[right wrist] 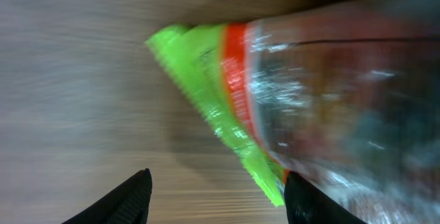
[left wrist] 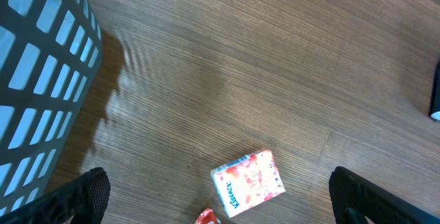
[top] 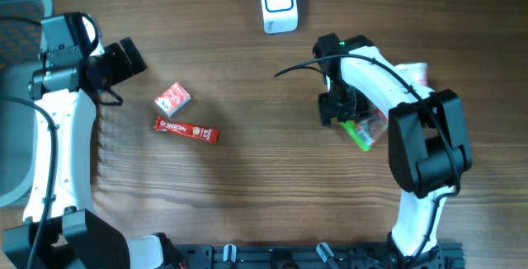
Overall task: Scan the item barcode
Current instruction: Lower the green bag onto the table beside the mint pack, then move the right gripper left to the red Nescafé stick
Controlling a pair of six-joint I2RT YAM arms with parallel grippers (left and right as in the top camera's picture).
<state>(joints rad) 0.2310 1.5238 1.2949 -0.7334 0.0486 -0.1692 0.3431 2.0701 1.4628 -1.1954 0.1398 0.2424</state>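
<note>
1. Bag (top: 369,130) lies on the table (top: 264,186), mostly hidden under the right arm (top: 421,137) and blurred in the wrist view; its green end points near-left, long axis diagonal
2. Right gripper (right wrist: 216,183) jaws apart over that green end, no grip seen; left gripper (left wrist: 223,189) wide, empty
3. One bar (top: 186,129), one pack (top: 173,98), one scanner (top: 278,3) farthest

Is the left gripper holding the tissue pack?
No, the tissue pack lies on the table, clear of the open left gripper.
</note>
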